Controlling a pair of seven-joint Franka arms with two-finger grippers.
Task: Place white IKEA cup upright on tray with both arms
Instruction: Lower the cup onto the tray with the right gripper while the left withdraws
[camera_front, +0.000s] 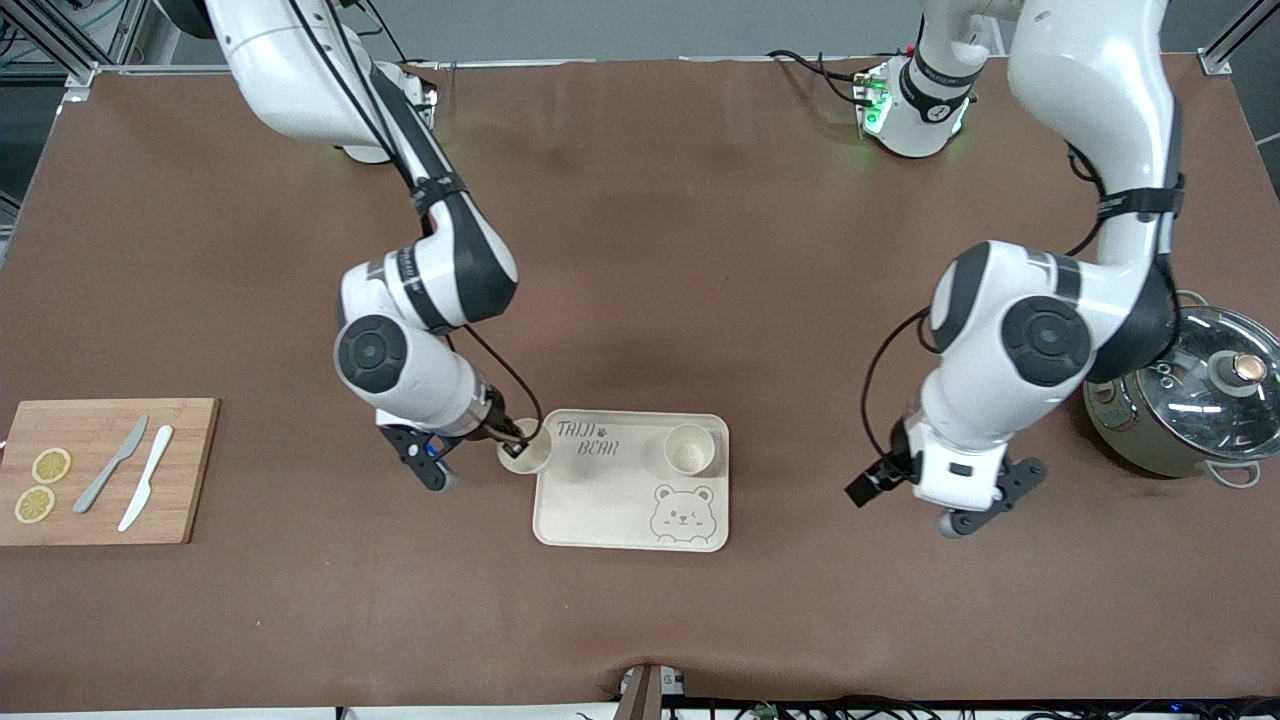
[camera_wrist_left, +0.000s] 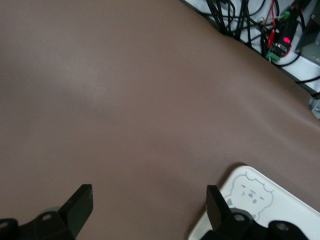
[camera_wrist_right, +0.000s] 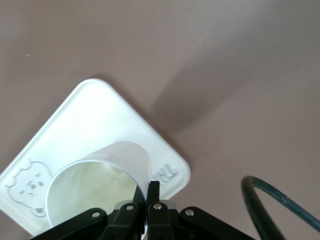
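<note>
at the lower left of the front view a wooden cutting board (camera_front: 105, 470) lies on the brown table (camera_front: 640, 250), carrying two lemon slices (camera_front: 42, 485), a grey knife (camera_front: 110, 479) and a white knife (camera_front: 146, 491).

moving toward the centre, the right arm (camera_front: 400, 300) reaches down from the top of the frame; the right gripper (camera_front: 515, 438) is pinched closed on the rim of a white cup (camera_front: 525, 453) — one finger inside the wall, one outside, as the right wrist view shows (camera_wrist_right: 150, 197). that cup (camera_wrist_right: 97, 187) is upright, mouth up, over the tray's corner by the "taiji bear" lettering; whether its base touches the tray cannot be told.

the tray (camera_front: 620, 500) sits at lower centre of the frame, its bear face in the corner nearest the camera. a second white cup (camera_front: 689, 449) stands upright on the tray, at the end toward the left arm.

further right, the left arm (camera_front: 1040, 350) is moving away from the tray — the left gripper (camera_front: 975, 500) hangs over bare table beside the tray, its fingers (camera_wrist_left: 80, 205) spread wide apart with nothing between them. the left wrist view catches the tray's bear corner (camera_wrist_left: 250, 192).

at the right edge of the frame stands a metal pot (camera_front: 1190, 400) with a glass lid.
</note>
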